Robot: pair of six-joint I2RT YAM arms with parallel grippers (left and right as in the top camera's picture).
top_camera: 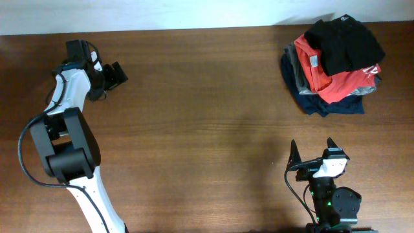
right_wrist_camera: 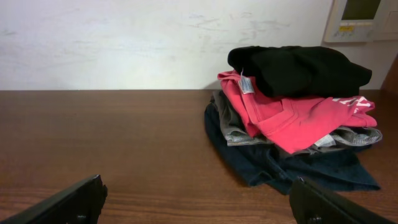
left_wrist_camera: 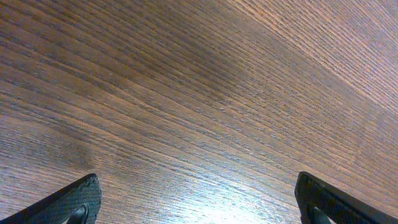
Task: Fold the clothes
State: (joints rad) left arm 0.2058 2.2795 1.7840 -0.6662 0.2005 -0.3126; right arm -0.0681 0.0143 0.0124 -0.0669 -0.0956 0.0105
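My left pincer [top_camera: 115,75] hangs released near the bench's [top_camera: 207,116] far left corner. Its jaws stand wide apart with nothing between them. From my left wrist I see only bare brown wood grain [left_wrist_camera: 199,93] under the left pincer [left_wrist_camera: 199,199], with one dark fingertip [left_wrist_camera: 74,199] at each lower corner of the view.

My right pincer [top_camera: 312,149] sits by the near edge, toward the right end. It is likewise released and grasps nothing. It faces the far right corner across an open stretch of bench [right_wrist_camera: 112,137], and from my right wrist its two dark fingers frame the view on either side of the right pincer [right_wrist_camera: 199,199].

The black T-shirt [top_camera: 346,42] lies bunched on top of a pile of clothes in the far right corner, well apart from both pincers. From the right wrist the black T-shirt [right_wrist_camera: 305,70] is a loosely rolled mound, not laid flat. It rests on a red-orange shirt [right_wrist_camera: 292,115] with a small white label [right_wrist_camera: 245,83] sticking up at its left side. Under that lies a grey garment [right_wrist_camera: 233,127], and a navy garment [right_wrist_camera: 292,168] is at the bottom, touching the wood. Overhead, the red-orange shirt [top_camera: 323,81] and the navy garment [top_camera: 330,103] spread out toward the near side of the pile. A pale wall [right_wrist_camera: 124,37] rises behind the bench's far edge.
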